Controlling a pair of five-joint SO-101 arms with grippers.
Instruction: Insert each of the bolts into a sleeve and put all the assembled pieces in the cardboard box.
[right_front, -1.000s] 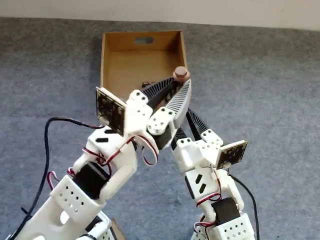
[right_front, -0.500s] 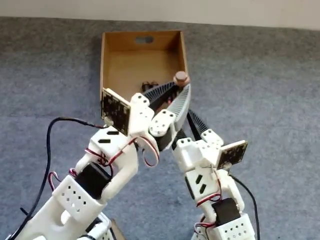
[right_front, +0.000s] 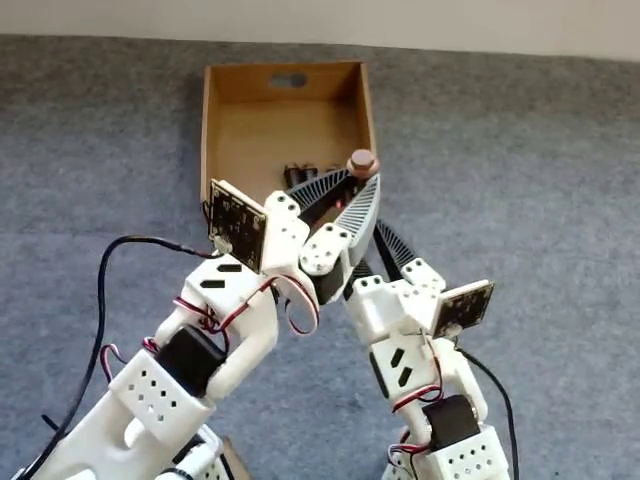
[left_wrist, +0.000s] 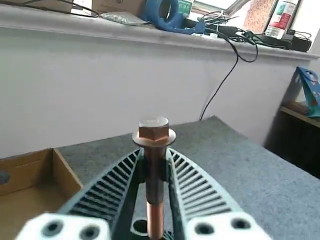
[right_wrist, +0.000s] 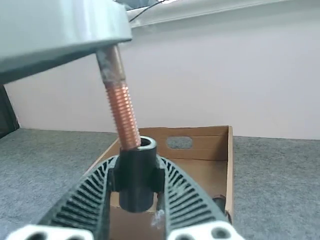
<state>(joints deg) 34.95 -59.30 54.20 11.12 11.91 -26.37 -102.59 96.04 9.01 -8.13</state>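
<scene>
Your left gripper (left_wrist: 154, 162) is clamped shut on the bolt (left_wrist: 154, 131), head up. Your right gripper (right_wrist: 134, 167) is closed around the black sleeve (right_wrist: 135, 192), and the bolt's threaded tip sits at the sleeve's rim. Both meet above the cardboard box (right_front: 213, 110), which lies by the counter's (right_front: 520, 150) far edge with dark pieces (right_front: 298, 175) inside.

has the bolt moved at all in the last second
Yes. In the high view the bolt has shifted slightly along the cardboard box right wall, away from the box's far end and toward the arms' bases.
</scene>
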